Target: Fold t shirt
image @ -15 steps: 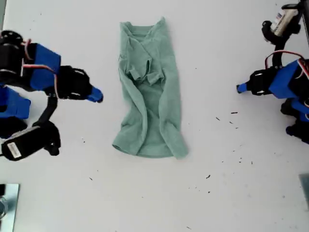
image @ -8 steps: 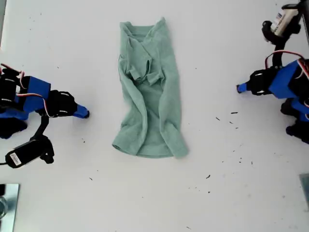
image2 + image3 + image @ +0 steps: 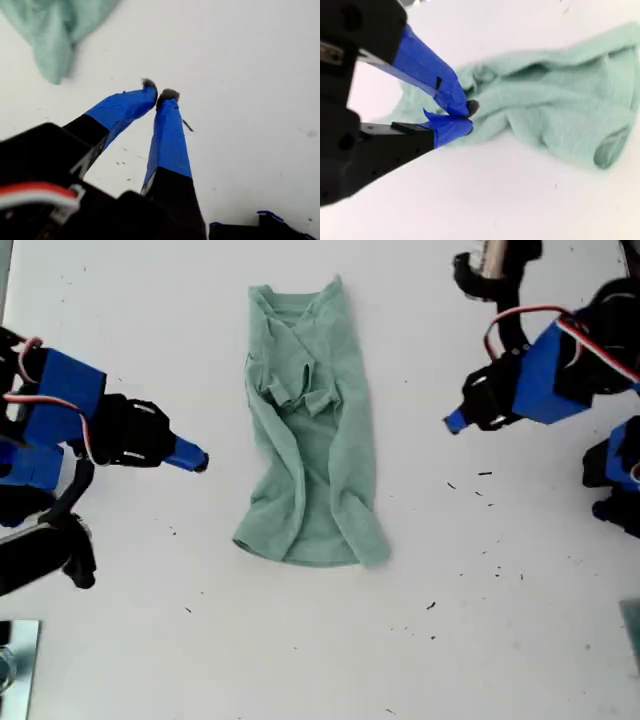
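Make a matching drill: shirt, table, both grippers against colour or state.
Things:
1. t shirt
2. table
3. my first gripper
4. my second gripper

States:
A. shut, empty, tips in front of the cloth in its wrist view
B. white, with dark specks
C. shut, empty, tips over bare table in its wrist view
D. pale green, bunched into a long strip

Pairs: 1-D, 2-B, 3-C, 4-A
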`<move>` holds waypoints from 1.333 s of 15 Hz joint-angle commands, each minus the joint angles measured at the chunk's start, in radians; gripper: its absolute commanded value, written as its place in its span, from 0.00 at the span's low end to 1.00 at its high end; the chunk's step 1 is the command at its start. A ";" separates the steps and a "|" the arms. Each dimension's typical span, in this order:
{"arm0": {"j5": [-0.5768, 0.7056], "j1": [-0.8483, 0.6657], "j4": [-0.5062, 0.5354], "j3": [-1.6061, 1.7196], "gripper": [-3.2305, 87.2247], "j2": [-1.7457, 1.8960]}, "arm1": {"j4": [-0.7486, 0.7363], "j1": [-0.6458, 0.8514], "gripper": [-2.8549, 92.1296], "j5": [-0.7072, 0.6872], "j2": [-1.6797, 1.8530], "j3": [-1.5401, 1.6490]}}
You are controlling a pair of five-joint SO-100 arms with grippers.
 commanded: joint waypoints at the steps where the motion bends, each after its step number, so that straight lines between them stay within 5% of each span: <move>1: 0.071 0.097 0.005 -0.236 0.27 -0.069 | 0.098 -0.156 0.33 -0.018 -0.264 -0.497; 4: 0.086 0.189 -0.025 -0.287 0.33 -0.242 | 0.147 -0.284 0.33 0.038 -0.469 -0.670; 14: 0.095 0.153 -0.219 -0.359 0.30 -0.962 | -0.156 -0.350 0.35 0.106 -0.942 -0.624; 15: 0.097 0.164 -0.218 -0.419 0.30 -1.055 | -0.189 -0.356 0.32 0.130 -1.023 -0.627; 16: 0.098 0.170 -0.179 -0.489 0.23 -1.126 | -0.204 -0.367 0.19 0.149 -1.062 -0.635; 17: 0.081 0.189 -0.155 -0.526 0.03 -1.120 | -0.192 -0.373 0.05 0.172 -1.062 -0.638; 20: 0.040 0.242 -0.161 -0.597 0.03 -1.063 | -0.046 -0.393 0.02 0.181 -1.023 -0.736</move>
